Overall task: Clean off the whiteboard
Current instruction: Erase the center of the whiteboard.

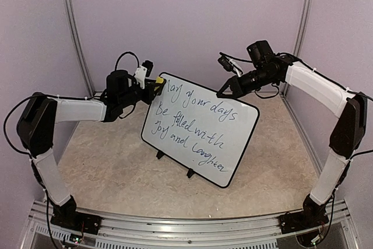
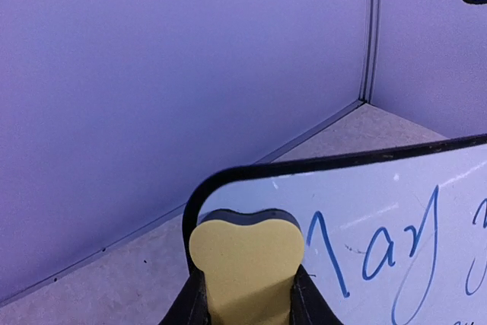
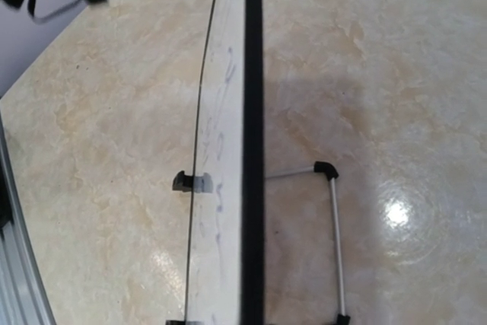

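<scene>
Pressure matters here: with your left gripper (image 1: 150,87) clamped on the yellow eraser (image 2: 245,264) at the upper left corner of the whiteboard (image 1: 201,129), which stands propped on the table (image 1: 105,167), covered in writing, press flat and sweep across the lines. Beyond, your right gripper (image 1: 226,91) is shut on the top edge, holding it; brace there, since only a wire stand (image 3: 332,241) backs the board.

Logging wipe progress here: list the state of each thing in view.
whiteboard, standing, leaning back, writing all unerased.
eraser, gripped, at the board's upper corner beside "May".
left gripper, shut on the eraser.
right gripper, shut on the board's top edge.
</scene>
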Controlling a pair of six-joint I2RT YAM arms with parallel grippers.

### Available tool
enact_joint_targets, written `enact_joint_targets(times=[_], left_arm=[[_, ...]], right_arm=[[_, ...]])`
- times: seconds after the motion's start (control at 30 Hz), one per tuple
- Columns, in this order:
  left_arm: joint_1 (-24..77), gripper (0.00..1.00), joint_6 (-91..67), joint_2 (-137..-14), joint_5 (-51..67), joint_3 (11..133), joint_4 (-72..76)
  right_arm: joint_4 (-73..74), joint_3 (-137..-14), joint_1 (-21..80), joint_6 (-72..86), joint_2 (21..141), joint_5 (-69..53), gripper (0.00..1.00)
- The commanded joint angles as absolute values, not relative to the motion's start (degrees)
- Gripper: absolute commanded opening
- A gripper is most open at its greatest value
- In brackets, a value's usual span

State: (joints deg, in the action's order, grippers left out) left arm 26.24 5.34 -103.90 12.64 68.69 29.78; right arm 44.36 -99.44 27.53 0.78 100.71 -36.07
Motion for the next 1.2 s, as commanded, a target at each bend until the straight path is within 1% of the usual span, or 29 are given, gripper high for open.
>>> enact_joint_targets(times=[0.0, 0.1, 0.23, 0.3, 0.4, 0.5, 0.57, 0.73, 0.83, 0.97, 1.17], left_arm=[[27.94, 0.15, 5.87, -102.25, 8.46, 61.9, 27.62], [30.0, 0.15, 8.52, -101.45, 4.16, 58.89, 27.41], [30.01, 0.14, 9.15, -102.82, 3.52, 58.51, 27.47], [29.33, 0.14, 8.51, -103.17, 4.6, 58.67, 27.71], [27.83, 0.14, 5.58, -102.78, 9.99, 59.37, 29.75], [26.44, 0.15, 3.12, -102.97, 15.07, 62.87, 29.77], [26.35, 0.15, 2.89, -103.5, 16.42, 65.51, 28.88], [26.51, 0.15, 2.23, -104.38, 17.46, 69.07, 27.63], [26.62, 0.15, 1.56, -103.88, 16.79, 67.26, 28.01], [27.27, 0.15, 0.22, -101.57, 16.34, 60.77, 32.45], [29.94, 0.15, 2.17, -102.83, 14.0, 63.61, 29.38]], right_arm=[[43.67, -99.89, 28.34, -2.03, 99.16, -36.77, 0.0], [43.54, -99.52, 28.39, -2.02, 99.06, -36.78, 0.0], [43.12, -98.74, 28.38, -2.11, 98.56, -36.94, 0.0], [43.05, -98.54, 28.38, -2.18, 98.46, -36.83, 0.0], [43.03, -98.53, 28.39, -2.2, 98.51, -37.05, 0.0], [43.07, -98.61, 28.39, -2.28, 98.49, -37.0, 0.0], [43.13, -98.69, 28.32, -2.29, 98.4, -37.06, 0.0], [43.08, -98.7, 28.4, -2.22, 98.3, -36.91, 0.0], [43.09, -98.61, 28.39, -2.2, 98.46, -36.75, 0.0], [43.08, -98.53, 28.38, -2.11, 98.61, -36.98, 0.0], [42.98, -98.53, 28.36, -2.02, 98.7, -37.52, 0.0]])
